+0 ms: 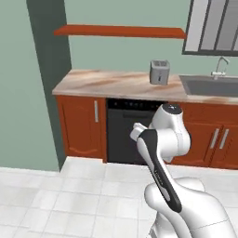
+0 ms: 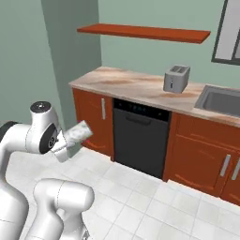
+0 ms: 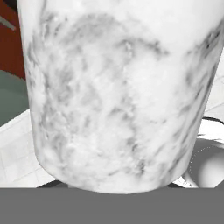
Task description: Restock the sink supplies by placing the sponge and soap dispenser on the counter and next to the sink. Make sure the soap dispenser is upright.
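Note:
My gripper is shut on the soap dispenser, a whitish marbled cylinder held in the air at a slant, well short of the cabinets. Its body looms close in the hand view and hides the fingertips; its pump top is hidden. In the left base view a pale end of the soap dispenser pokes out beside the forearm. The beige counter runs along the far wall. The dark sink is set into its right end, with a chrome faucet. The sponge is out of view.
A silver toaster stands on the counter left of the sink. A black dishwasher sits between reddish-brown cabinets. A wooden shelf hangs above. White tiled floor lies between me and the cabinets.

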